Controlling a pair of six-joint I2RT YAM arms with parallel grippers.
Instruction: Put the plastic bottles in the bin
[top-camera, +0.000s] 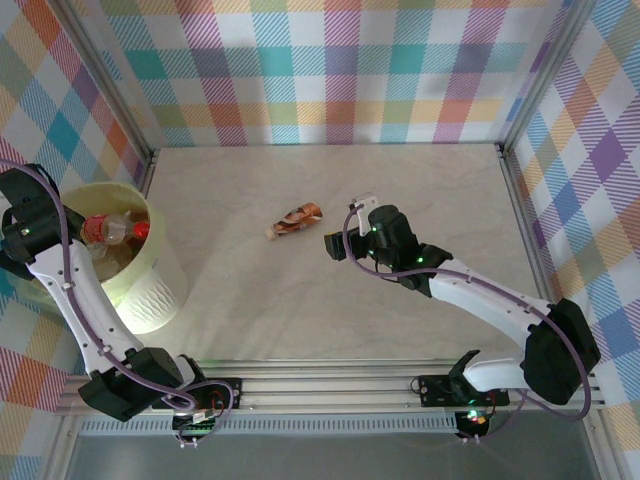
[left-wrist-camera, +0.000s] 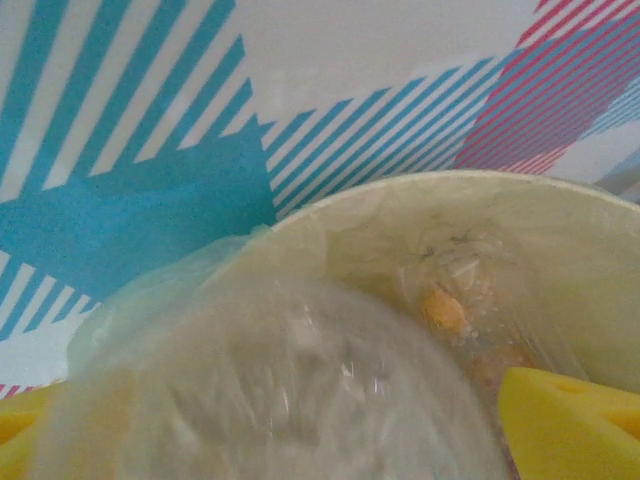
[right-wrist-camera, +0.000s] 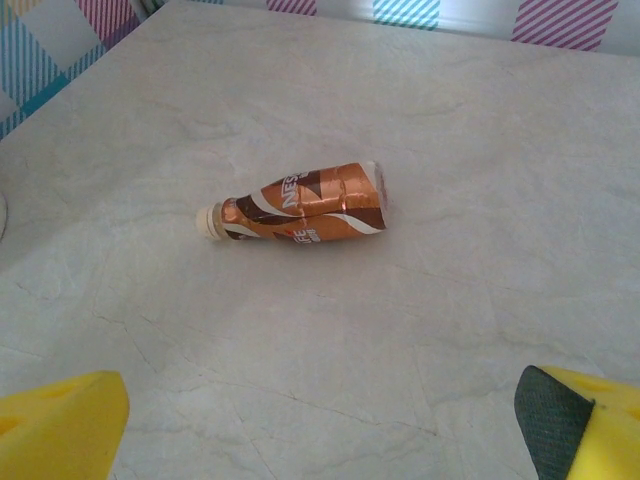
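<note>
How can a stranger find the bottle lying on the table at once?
Start from the pale marble-patterned table and look near its middle, to the right of the big yellow-green bin. There a small bottle lies on its side, alone on the bare surface. Its copper-brown label with white swirls and its cream cap set it apart from the red-capped bottle in the bin.
</note>
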